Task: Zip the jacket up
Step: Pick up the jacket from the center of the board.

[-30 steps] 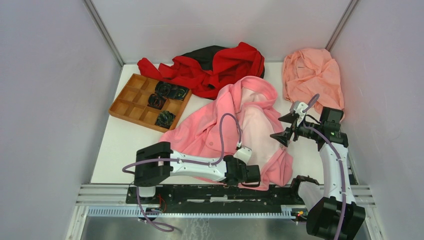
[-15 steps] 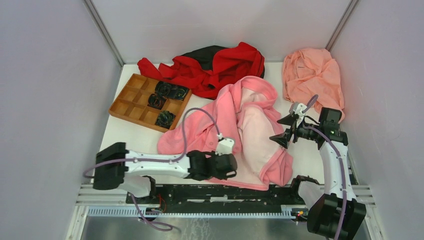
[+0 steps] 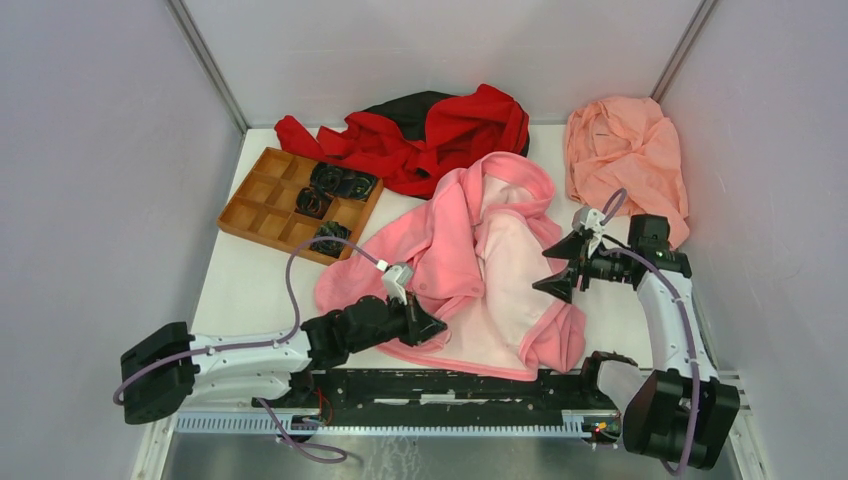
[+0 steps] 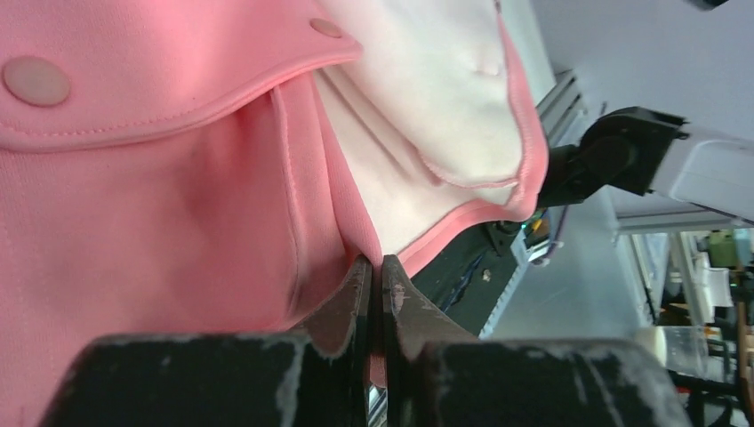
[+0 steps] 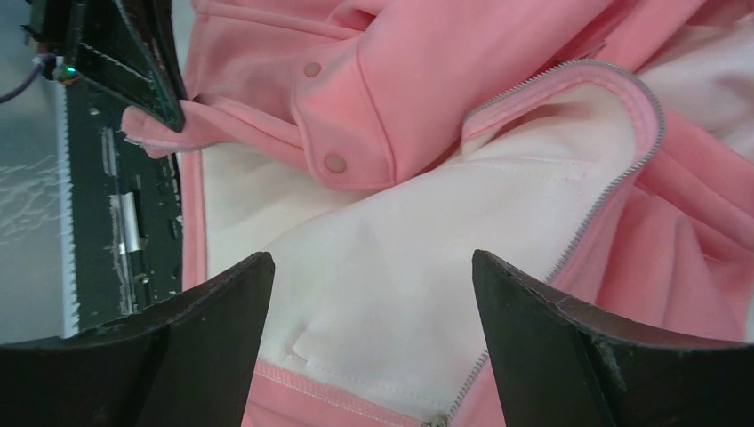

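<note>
Soft, even light from overhead fills the top view. The white table (image 3: 250,290) is bright without glare, and only faint shadows lie in the folds of the jacket (image 3: 480,250). The walls (image 3: 100,150) take a lilac-grey cast. In the left wrist view the left gripper (image 4: 375,264) sits close, dark and out of focus, and the background is hazy. In the right wrist view the right gripper (image 5: 372,258) shows as soft dark wedges, while the zipper teeth (image 5: 613,191) are crisp
</note>
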Controlling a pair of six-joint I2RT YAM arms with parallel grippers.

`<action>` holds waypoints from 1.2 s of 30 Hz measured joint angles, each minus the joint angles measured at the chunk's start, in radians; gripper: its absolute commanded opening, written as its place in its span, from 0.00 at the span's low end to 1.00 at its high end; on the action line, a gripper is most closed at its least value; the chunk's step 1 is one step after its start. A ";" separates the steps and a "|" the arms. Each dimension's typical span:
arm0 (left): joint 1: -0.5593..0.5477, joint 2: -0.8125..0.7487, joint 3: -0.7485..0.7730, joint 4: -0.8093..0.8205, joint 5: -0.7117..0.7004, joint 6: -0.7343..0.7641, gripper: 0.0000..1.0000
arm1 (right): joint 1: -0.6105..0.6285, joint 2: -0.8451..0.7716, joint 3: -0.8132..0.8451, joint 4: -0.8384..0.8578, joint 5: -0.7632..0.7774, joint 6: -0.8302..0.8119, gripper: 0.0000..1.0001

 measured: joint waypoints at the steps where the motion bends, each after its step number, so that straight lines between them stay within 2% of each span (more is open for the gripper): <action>1: 0.006 -0.012 -0.032 0.059 0.009 0.001 0.02 | 0.007 0.008 0.002 -0.009 -0.006 -0.006 0.87; 5: 0.025 -0.048 -0.115 0.214 0.022 0.000 0.02 | 0.059 0.048 0.024 -0.064 -0.039 -0.030 0.83; 8: 0.035 -0.085 -0.140 0.288 0.027 0.000 0.02 | 0.103 0.075 0.036 -0.084 -0.071 -0.028 0.74; 11: 0.044 -0.137 -0.167 0.374 0.030 -0.002 0.02 | 0.157 0.121 0.052 -0.108 -0.109 -0.033 0.74; 12: 0.047 -0.150 -0.174 0.393 0.030 -0.004 0.02 | 0.176 0.142 0.065 -0.122 -0.117 -0.045 0.77; 13: 0.051 -0.164 -0.180 0.411 0.029 -0.011 0.02 | 0.194 0.168 0.084 -0.147 -0.125 -0.068 0.97; 18: 0.063 -0.210 -0.199 0.461 0.013 -0.043 0.02 | 0.273 0.314 0.230 -0.302 -0.142 -0.219 0.98; 22: 0.065 -0.225 -0.206 0.479 0.004 -0.061 0.02 | 0.305 0.374 0.330 -0.330 -0.109 -0.230 0.98; 24: 0.067 -0.230 -0.211 0.481 0.002 -0.069 0.02 | 0.312 0.370 0.349 -0.263 -0.064 -0.140 0.98; 29: 0.068 -0.252 -0.239 0.486 -0.022 -0.090 0.02 | 0.340 0.167 0.182 0.199 0.204 0.278 0.98; 32: 0.068 -0.272 -0.251 0.488 -0.035 -0.095 0.02 | 0.364 0.087 0.111 0.402 0.229 0.486 0.98; 36: 0.068 -0.291 -0.254 0.500 -0.049 -0.112 0.02 | 0.432 0.072 -0.024 0.705 0.240 0.784 0.98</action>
